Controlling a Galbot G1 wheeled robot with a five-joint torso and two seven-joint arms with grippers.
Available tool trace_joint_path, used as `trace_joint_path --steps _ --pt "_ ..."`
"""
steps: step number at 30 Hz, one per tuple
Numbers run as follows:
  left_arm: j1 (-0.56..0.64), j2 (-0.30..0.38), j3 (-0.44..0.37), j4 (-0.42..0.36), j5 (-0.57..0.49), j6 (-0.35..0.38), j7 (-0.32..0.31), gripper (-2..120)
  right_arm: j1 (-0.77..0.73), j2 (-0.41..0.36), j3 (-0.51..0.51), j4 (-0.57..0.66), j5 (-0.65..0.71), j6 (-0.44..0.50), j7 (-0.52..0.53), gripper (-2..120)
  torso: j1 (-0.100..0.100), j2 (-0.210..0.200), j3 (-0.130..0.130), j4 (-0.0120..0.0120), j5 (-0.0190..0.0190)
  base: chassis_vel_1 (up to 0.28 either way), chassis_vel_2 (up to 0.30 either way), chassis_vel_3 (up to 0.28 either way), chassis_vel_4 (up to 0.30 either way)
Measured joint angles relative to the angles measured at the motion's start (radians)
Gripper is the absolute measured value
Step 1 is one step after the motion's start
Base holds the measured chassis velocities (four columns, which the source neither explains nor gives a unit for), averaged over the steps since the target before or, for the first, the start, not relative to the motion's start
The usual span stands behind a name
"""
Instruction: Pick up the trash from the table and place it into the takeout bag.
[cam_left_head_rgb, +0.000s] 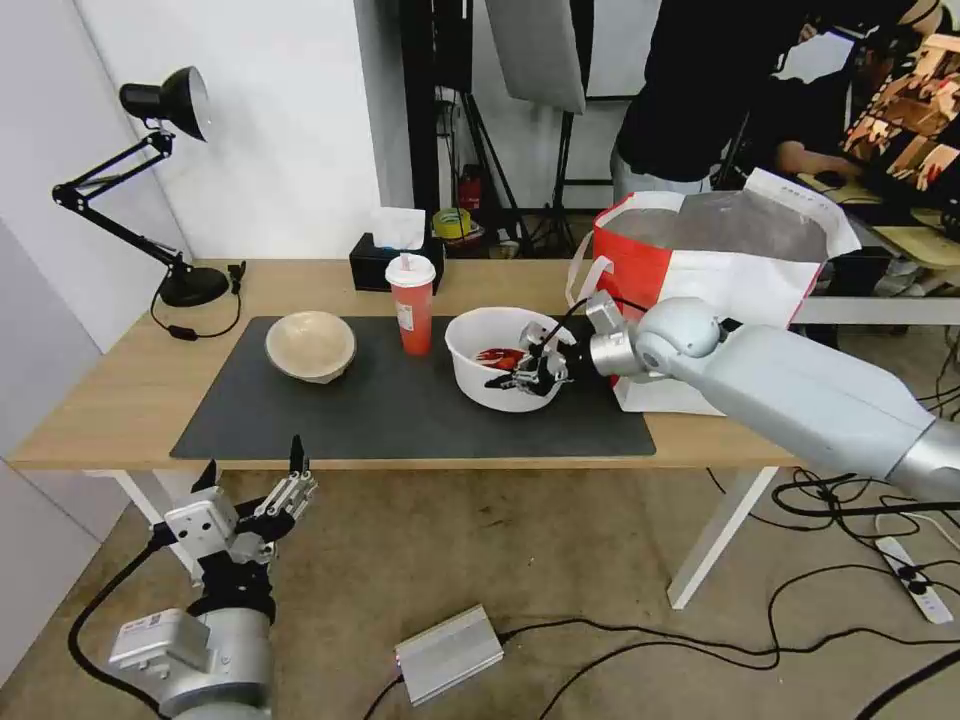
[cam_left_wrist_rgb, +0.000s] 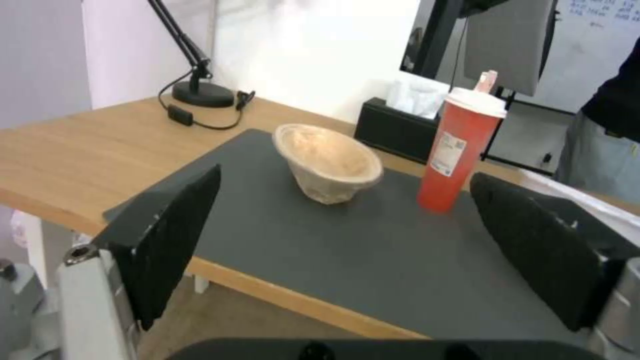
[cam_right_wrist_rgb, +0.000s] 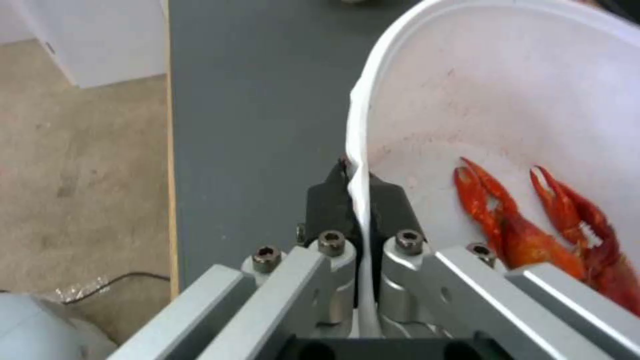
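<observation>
- The right gripper (cam_left_head_rgb: 532, 372) reaches over the bench (cam_left_head_rgb: 120, 400) from the right end, its fingers (cam_right_wrist_rgb: 387, 200) pinched shut on the rim of the white plastic bowl (cam_left_head_rgb: 480, 345) — one pad inside the wall, one outside.
- The bowl sits on the dark grey mat (cam_left_head_rgb: 400, 410), toward the mat's right end, just beside the takeout bag (cam_left_head_rgb: 720, 270), which stands at the bench's right end with its silvery lining open to the top.
- The right wrist view gives what the head view cannot: the thin white rim squeezed between the two black pads, and two red crayfish (cam_right_wrist_rgb: 527, 235) claws lying against the inner wall, which is smeared pink.
- The red drink cup (cam_left_head_rgb: 412, 305) stands upright on the mat near its far edge, between the two bowls; the beige paper bowl (cam_left_head_rgb: 310, 345) rests on the mat's left part, apart from the cup.
- The left wrist view shows a white printed label on the cup's side — its text is too small to read.
- The left gripper (cam_left_head_rgb: 270, 490) is held in front of the bench's near edge by the left corner, its fingers (cam_left_wrist_rgb: 173, 235) spread wide and holding nothing.
- A black tissue box (cam_left_head_rgb: 390, 260) and a black desk lamp (cam_left_head_rgb: 160, 180) stand along the far edge.
</observation>
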Motion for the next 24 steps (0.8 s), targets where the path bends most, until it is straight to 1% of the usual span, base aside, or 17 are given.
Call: trace_joint_path --steps 10,24 --pt "0.003 0.002 -0.001 0.0 0.0 0.0 -0.003 100 0.006 -0.026 0.037 0.034 0.046 0.003 0.001 0 0.0 0.0 0.0 0.0 0.0 0.0 0.0 0.0 0.0" --pt "0.004 0.003 0.001 0.0 0.0 0.0 -0.006 100 0.035 -0.064 0.043 0.068 0.074 0.012 -0.01 0 0.0 0.0 0.0 0.0 0.0 0.0 0.0 0.0 0.0"
